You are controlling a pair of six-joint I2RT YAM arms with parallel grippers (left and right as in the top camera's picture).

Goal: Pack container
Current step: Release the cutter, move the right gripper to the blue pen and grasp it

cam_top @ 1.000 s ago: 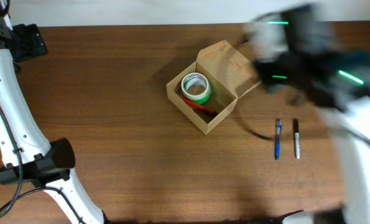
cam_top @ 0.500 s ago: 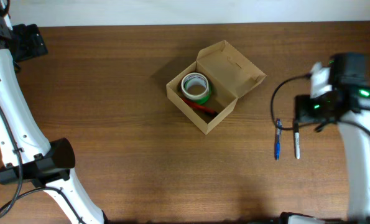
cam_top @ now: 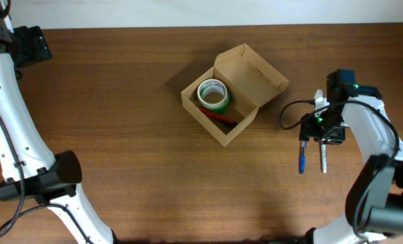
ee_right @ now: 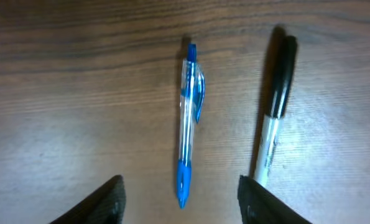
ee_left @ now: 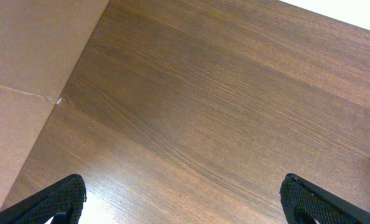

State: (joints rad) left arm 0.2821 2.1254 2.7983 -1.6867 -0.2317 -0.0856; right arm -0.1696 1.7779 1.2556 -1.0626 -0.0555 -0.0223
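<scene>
Likely light, easily crushed cardboard, the container [cam_top: 201,120] suits a gentle side-wall hold; right pincer [ee_right: 181,205] is part open and left pincer [ee_left: 185,205] gapes wide.

You've a plain tan-brown container [cam_top: 252,71], green-and-white tape roll [cam_top: 222,102], translucent blue pen [ee_right: 186,124], black-capped white marker [ee_right: 278,93], and dark wood-grain bench [cam_top: 120,102].

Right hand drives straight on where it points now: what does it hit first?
Probably the blue pen, lying centred between the open right hand's fingers. The black marker lies close by one finger and might get clipped. Depth is unclear.
</scene>
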